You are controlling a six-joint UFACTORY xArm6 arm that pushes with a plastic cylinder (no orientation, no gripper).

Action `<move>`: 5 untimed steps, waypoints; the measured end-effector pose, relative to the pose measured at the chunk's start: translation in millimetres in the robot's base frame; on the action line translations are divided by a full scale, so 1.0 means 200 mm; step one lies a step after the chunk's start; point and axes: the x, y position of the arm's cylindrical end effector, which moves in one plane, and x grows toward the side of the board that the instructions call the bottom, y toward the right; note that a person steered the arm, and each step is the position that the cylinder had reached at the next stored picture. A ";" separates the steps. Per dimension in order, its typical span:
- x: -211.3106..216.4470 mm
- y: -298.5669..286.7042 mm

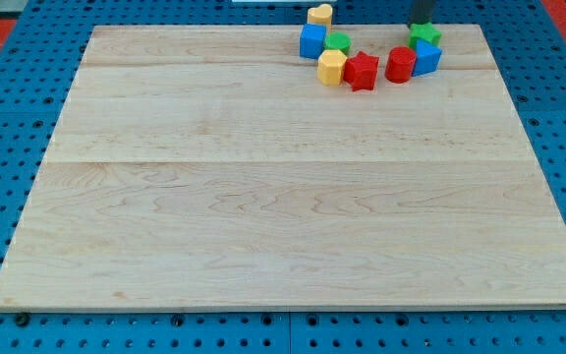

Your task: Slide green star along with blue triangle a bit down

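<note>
Lab bench: blue pegboard (8, 118), wooden board (283, 197)

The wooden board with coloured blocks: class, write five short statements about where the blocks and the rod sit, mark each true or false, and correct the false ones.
1. All the blocks sit near the view's top edge of the wooden board. True.
2. The green star touches the blue triangle. True.
3. The red cylinder lies at the view's right of the blue triangle. False: it lies at its left.
4. My tip is at the view's bottom of the green star. False: it is just above the star, at the view's top.
5. The yellow heart is the block nearest the view's top. True.
</note>
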 end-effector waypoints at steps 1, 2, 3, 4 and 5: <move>0.07 0.08; 0.23 -0.03; 0.47 -0.24; 0.42 -0.33; 0.30 -0.29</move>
